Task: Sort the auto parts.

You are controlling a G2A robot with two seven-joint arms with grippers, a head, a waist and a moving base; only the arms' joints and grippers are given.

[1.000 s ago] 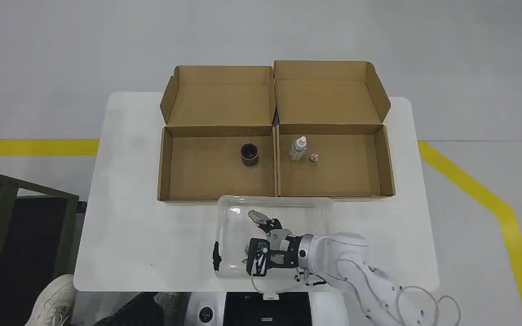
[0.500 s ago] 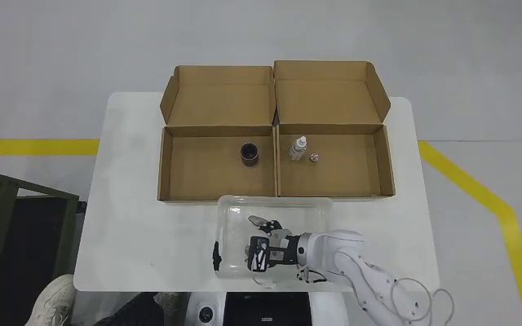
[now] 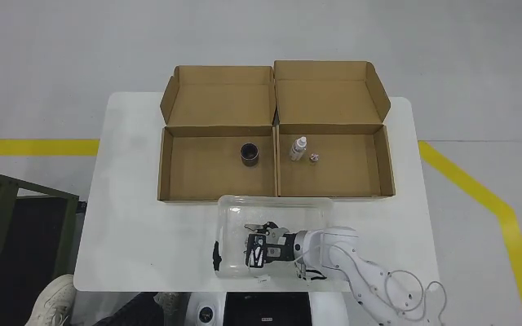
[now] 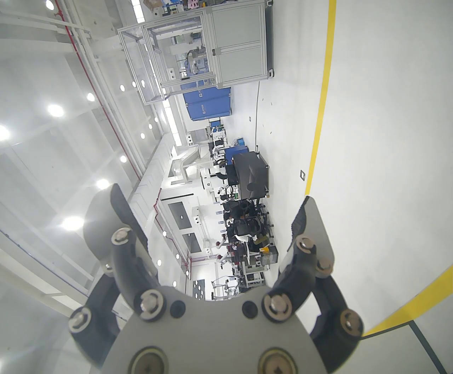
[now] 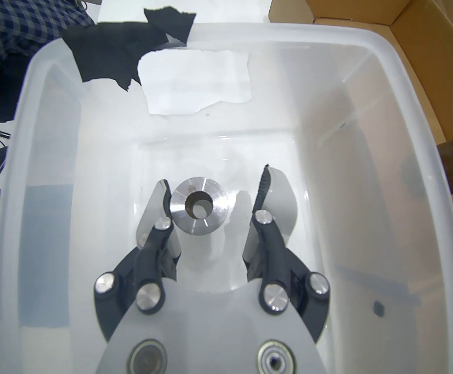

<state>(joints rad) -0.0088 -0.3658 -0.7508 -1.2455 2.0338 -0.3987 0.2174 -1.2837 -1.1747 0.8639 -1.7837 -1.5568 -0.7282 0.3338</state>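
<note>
Right gripper: fingers wide apart, gripping nothing, low inside the bin.
Ring: 1 metal ring with a centre hole, flat on the bin floor between the fingers. It touches 1 finger and stands apart from the other.
Bin: clear plastic, lower centre of the top view, just below the 2 boxes. Black tape sits on the left rim.
Left gripper: fingers wide apart and holding nothing, with the room behind it.
Left box: upper centre of the top view, lid open, 1 dark cylinder inside.
Right box: touching the left box, lid open. It holds 1 pale bottle with 1 small part just beside it.
Table: white, carries the bin and both boxes.
Change: over 1.0 s the right gripper has moved a little lower within the bin. Its arm is in much the same place. The boxes and their contents lie as before.
</note>
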